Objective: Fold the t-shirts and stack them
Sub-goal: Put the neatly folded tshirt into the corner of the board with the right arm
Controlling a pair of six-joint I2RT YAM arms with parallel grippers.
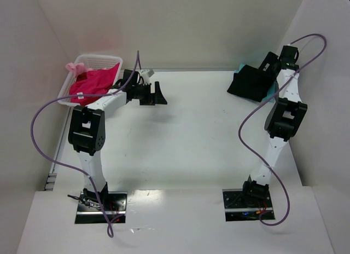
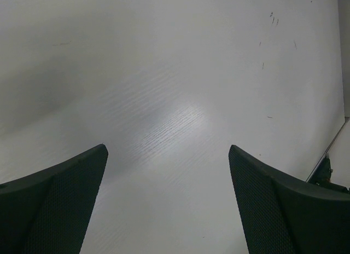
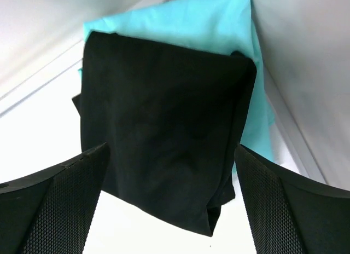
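Left gripper [image 2: 167,150] spread wide, empty, over the bare table [image 1: 191,133]. Right gripper [image 3: 169,147] gaping too, holding nothing. One magenta-pink t-shirt [image 1: 90,85] in one basket [image 1: 98,58] at ten o'clock; one black t-shirt [image 3: 164,117] stacked on one teal t-shirt [image 3: 180,21] at two o'clock.

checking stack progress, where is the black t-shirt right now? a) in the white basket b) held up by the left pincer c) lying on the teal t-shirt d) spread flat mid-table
c: the black t-shirt lies folded on the teal t-shirt in the far right corner, while the white basket holds the magenta-pink t-shirt.
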